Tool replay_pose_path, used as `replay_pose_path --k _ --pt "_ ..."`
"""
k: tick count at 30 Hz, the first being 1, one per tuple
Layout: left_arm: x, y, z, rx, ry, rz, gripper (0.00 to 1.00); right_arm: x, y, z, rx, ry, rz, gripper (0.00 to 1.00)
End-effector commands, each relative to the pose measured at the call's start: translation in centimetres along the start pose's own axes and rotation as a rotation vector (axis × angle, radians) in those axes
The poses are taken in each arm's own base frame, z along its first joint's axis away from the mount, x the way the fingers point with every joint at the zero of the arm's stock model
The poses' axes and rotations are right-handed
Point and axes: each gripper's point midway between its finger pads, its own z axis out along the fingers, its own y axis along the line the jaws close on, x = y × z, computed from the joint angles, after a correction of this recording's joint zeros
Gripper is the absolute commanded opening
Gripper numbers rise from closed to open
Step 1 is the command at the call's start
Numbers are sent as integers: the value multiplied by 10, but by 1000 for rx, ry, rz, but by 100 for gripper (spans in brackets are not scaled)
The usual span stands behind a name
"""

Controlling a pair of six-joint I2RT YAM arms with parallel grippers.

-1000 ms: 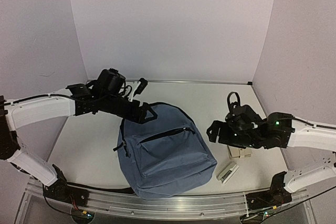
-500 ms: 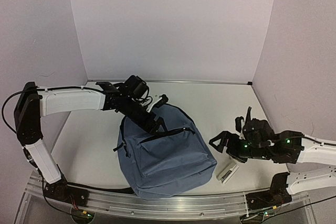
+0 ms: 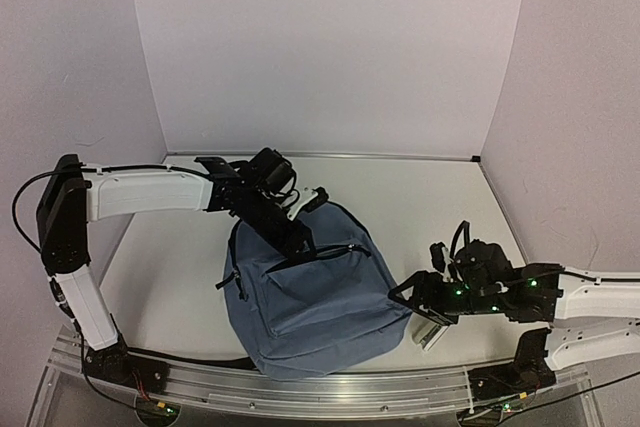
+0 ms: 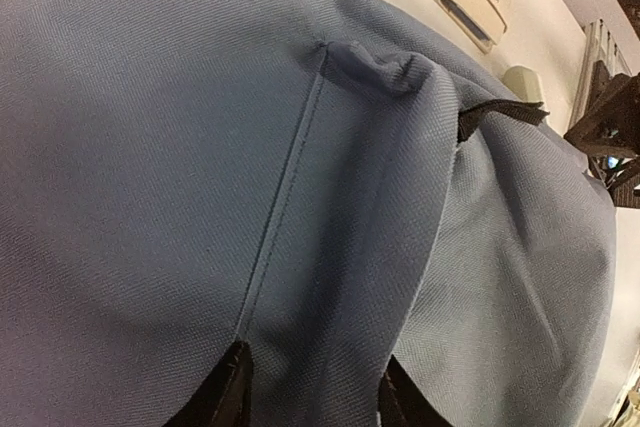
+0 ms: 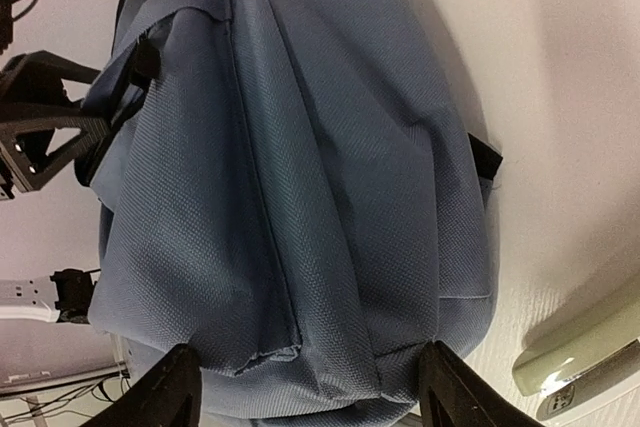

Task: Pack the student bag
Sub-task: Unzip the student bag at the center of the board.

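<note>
The student bag (image 3: 310, 297) is a large dusty-blue backpack lying in the middle of the table, with a black zipper across its front. My left gripper (image 3: 298, 239) sits at the bag's front zipper. In the left wrist view the left gripper (image 4: 315, 397) is closing on a raised fold of the blue fabric (image 4: 330, 247). My right gripper (image 3: 405, 297) is at the bag's right side. In the right wrist view the right gripper (image 5: 310, 397) is open wide, its fingers (image 5: 175, 392) on either side of the bag's end (image 5: 300, 247), and it holds nothing.
A cream stapler-like item (image 3: 432, 335) lies on the table just right of the bag, under my right wrist; it also shows in the right wrist view (image 5: 585, 362). A small cream case (image 4: 478, 2) lies beside the bag. Walls enclose the table.
</note>
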Motion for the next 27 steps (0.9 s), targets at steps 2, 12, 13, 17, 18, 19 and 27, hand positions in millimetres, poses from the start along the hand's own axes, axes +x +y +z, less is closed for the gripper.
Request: replay_pose_path --k 2,12,13,17,18,19,27 --pt "-13 8 -7 -62 -42 -1 28 10 -2 5 -27 42 14 66" --pt "-12 32 -6 -181 -53 -48 0 16 -8 6 -26 61 43 59" --pt "-12 35 -6 -186 -57 -63 0 16 -8 5 -29 62 48 59" --pt "-11 48 -8 -187 -76 -134 0 20 -9 2 -43 72 65 61" --pt "-11 50 -9 -184 -80 -150 0 21 -10 2 -45 77 69 61" --pt "-11 53 -10 -180 -86 -162 0 22 -11 2 -45 82 73 61" --pt "-10 57 -17 -135 -119 -208 0 20 -14 3 -31 69 68 56"
